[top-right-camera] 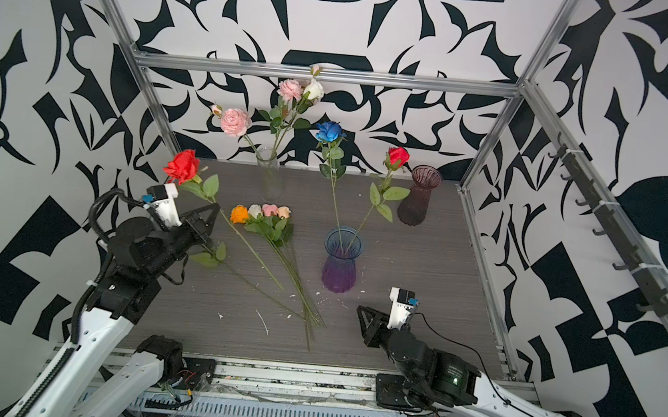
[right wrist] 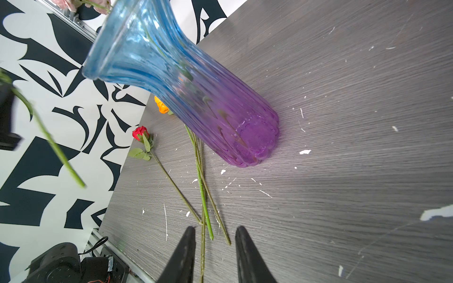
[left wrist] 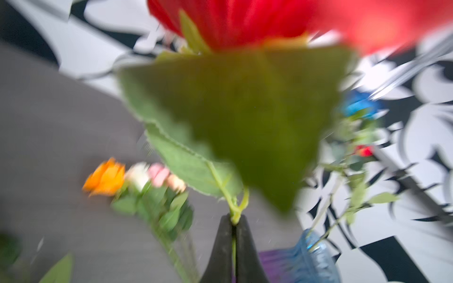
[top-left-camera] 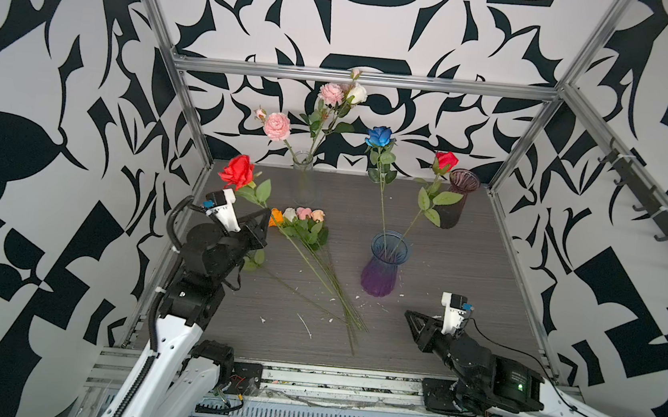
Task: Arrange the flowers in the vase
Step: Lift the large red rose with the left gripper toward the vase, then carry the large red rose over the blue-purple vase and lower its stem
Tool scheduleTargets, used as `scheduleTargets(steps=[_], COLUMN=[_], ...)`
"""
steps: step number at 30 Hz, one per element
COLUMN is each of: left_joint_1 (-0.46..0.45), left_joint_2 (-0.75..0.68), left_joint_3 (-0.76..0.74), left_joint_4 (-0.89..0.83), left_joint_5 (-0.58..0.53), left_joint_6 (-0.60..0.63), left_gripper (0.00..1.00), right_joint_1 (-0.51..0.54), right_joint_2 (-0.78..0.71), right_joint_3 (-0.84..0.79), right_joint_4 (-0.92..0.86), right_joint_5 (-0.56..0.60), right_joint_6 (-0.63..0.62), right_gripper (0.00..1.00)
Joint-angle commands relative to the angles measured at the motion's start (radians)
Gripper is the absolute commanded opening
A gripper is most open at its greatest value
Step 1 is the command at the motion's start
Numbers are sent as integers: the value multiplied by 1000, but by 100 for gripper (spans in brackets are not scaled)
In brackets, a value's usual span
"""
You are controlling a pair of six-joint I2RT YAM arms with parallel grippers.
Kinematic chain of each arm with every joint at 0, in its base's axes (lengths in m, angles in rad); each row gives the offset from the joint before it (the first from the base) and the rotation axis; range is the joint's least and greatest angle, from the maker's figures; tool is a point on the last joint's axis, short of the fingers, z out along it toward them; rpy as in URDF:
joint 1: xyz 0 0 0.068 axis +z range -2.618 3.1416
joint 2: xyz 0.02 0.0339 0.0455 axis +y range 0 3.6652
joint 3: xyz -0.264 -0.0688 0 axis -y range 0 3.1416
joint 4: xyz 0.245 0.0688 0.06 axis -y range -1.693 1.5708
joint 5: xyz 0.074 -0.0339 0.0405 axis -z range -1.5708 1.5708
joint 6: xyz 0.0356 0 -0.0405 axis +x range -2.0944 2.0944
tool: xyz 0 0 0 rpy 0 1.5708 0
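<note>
Rose [top-left-camera: 237, 171] is clenched at the stem by left end effector [top-left-camera: 262, 216], head pointed to 11 o'clock, vase [top-left-camera: 388, 260] seen at its 3 o'clock; right end effector [right wrist: 215, 229] is released.

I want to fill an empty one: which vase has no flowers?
The dark plum vase at the back right is empty; the clear vase and the blue-and-purple vase each have some.

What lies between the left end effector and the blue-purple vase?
A loose bunch of flowers with orange, white, pink and peach heads, in both top views.
</note>
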Motion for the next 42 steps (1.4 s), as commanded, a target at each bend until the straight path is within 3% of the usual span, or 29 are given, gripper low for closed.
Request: scheduleTargets(steps=[1,5,8,13,20,29,35,42], left_joint_1=[-27,-100,-213,-501,-763,-838,-898,-902], left_joint_2=[-18,56,140,302,503,582,580,586], left_joint_3=[5,87,171,304,423,443,425,415], left_joint_4=[243,358,420,490,517,608,686,691], left_joint_5=[-17,-9,-32,-121,-214,-215,-301,-331], left_joint_6=[24,49,129,464,876,1011,1137,1136], left_gripper=[0,0,0,0,0,0,0,0], right_joint_1=[1,1,1,1,1,1,1,1], right_joint_2=[4,2,-1,-19,-75,-112,-111,-108], right_joint_3=[6,6,6,3,-4,-12,-12,-10], right_joint_4=[13,14,13,4,-26,-47,-46,-46], right_joint_5=[27,24,23,24,29,33,33,32], right_joint_6=[3,2,1,2,10,14,14,14], right_gripper=[31,31,31,32,31,31,31,31])
